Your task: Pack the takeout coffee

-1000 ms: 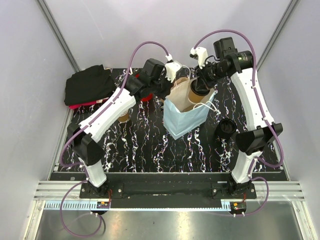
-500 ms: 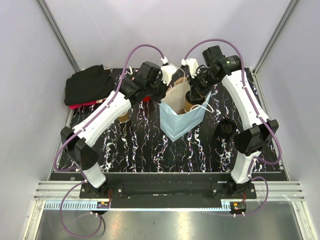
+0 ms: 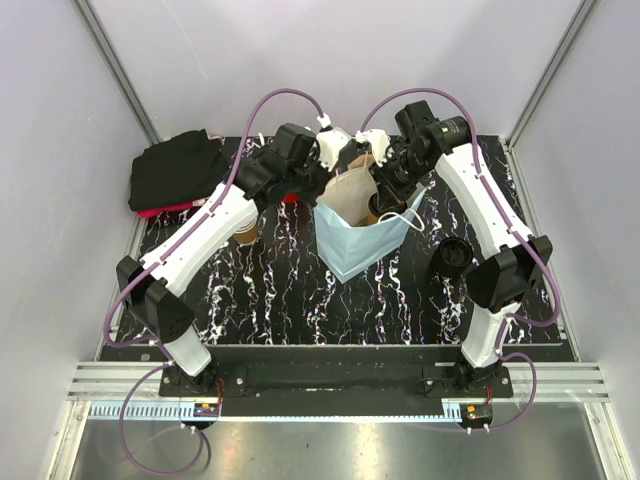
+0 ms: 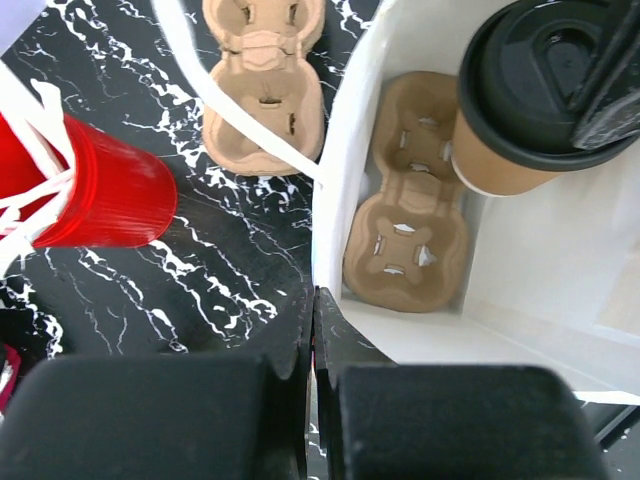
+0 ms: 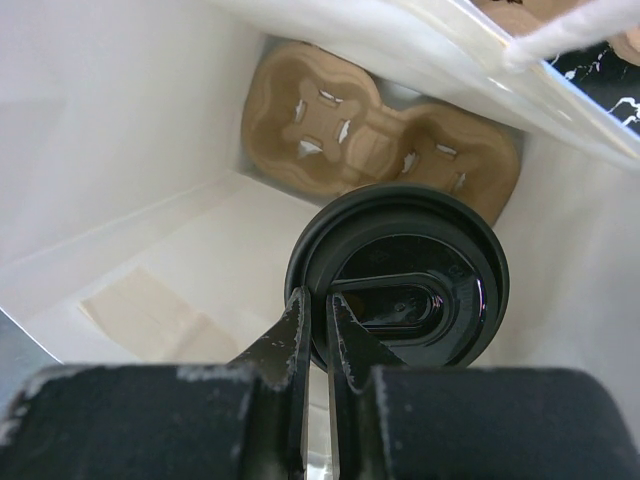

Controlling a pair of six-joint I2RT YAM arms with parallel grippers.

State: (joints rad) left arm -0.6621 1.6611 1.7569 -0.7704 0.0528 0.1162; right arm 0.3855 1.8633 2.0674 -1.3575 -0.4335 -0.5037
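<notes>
Black marbled table (image 3: pixel 270 290), far edge: your left gripper (image 4: pixel 312 296) pinches the bag (image 3: pixel 352 250) open so your right gripper (image 5: pixel 316 308), clamping the takeout coffee (image 5: pixel 400 285), reaches the carrier (image 5: pixel 330 130) inside.

place: lab test cell | evidence: aluminium frame (image 3: pixel 114 65), plain walls (image 3: pixel 300 50)

Pale lavender-grey walls (image 3: pixel 330 60) close in the far, left and right edges of a black worktop (image 3: pixel 300 300) veined with white. Aluminium posts (image 3: pixel 115 70) rise at its far corners. A slotted aluminium rail (image 3: pixel 330 382) lines the near edge, with brushed metal sheet (image 3: pixel 330 450) beyond. Lighting is soft and even.
</notes>
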